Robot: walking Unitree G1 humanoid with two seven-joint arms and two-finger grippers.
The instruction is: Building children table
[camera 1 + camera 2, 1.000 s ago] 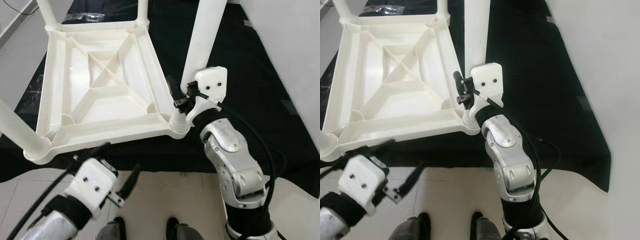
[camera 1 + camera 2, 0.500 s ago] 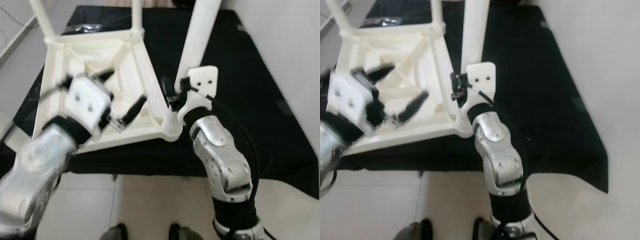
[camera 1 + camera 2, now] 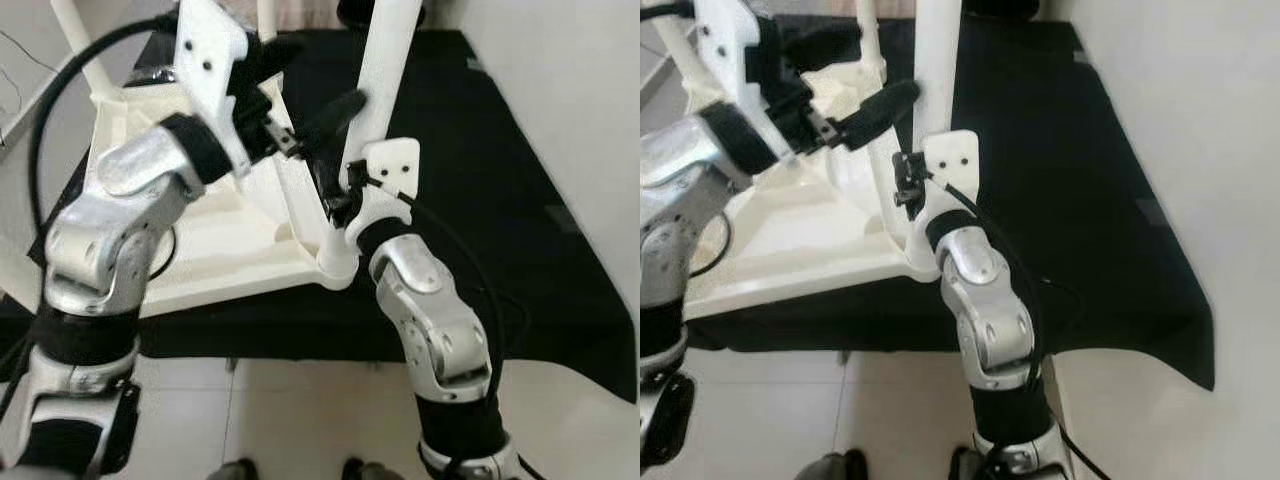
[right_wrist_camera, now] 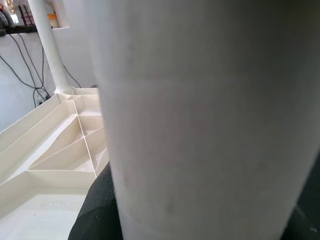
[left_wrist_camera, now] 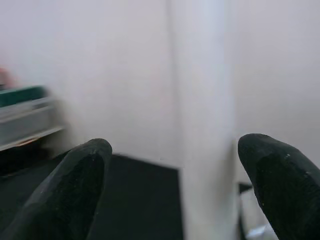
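Children's table lies upside down on a black cloth, its near corner leg clenched low by the right hand. The left hand, fingers spread and holding nothing, hovers just above, beside the same leg. Hollow ribbed plastic looks light, stiff and slick, so grip the round leg squarely near its socket.

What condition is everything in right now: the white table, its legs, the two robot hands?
Table top: upside down on the black mat, ribbed underside facing up.
Near-right leg: upright in its corner socket.
Far legs: upright in their sockets.
Right end effector: shut on the near-right leg, low by the socket.
Left end effector: open, fingers spread in front of the same leg, higher up.
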